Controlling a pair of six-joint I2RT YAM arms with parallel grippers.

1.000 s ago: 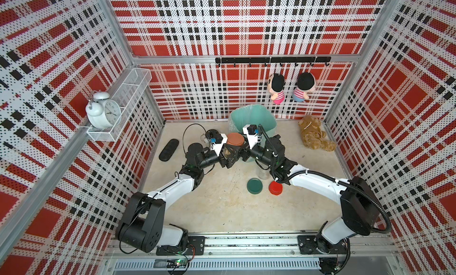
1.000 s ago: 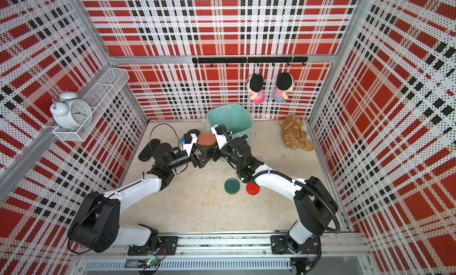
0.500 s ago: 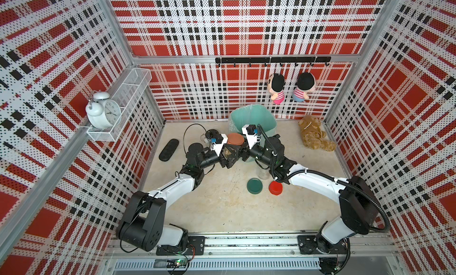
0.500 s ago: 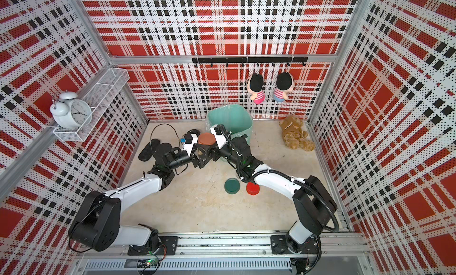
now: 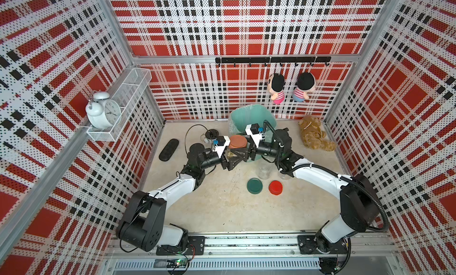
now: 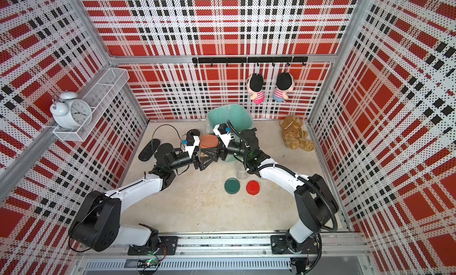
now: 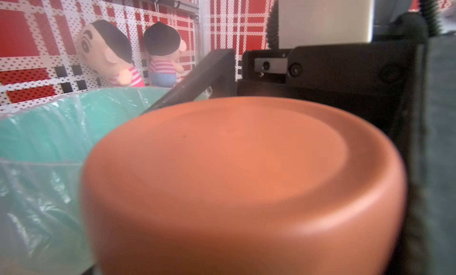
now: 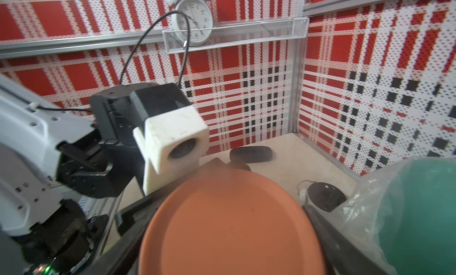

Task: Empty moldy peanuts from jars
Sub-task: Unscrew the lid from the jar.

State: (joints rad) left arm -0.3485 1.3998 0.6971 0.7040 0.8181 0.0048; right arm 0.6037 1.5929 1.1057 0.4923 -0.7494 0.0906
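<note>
Brown-lidded jar (image 5: 237, 143) between left fingers (image 5: 231, 164), right fingers (image 8: 330, 239)

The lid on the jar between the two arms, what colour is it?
The lid is terracotta brown. It shows best in the left wrist view.

Saw beige surface (image 5: 222, 207) carrying green lid (image 5: 255, 185), red lid (image 5: 275, 187), open clear jar (image 5: 264, 170), teal bin (image 5: 249, 115), plush bear (image 5: 314, 136), black pad (image 5: 168, 149).

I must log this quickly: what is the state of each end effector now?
Left end effector: closed on the jar, below its lid.
Right end effector: closed on the terracotta lid, it seems.
</note>
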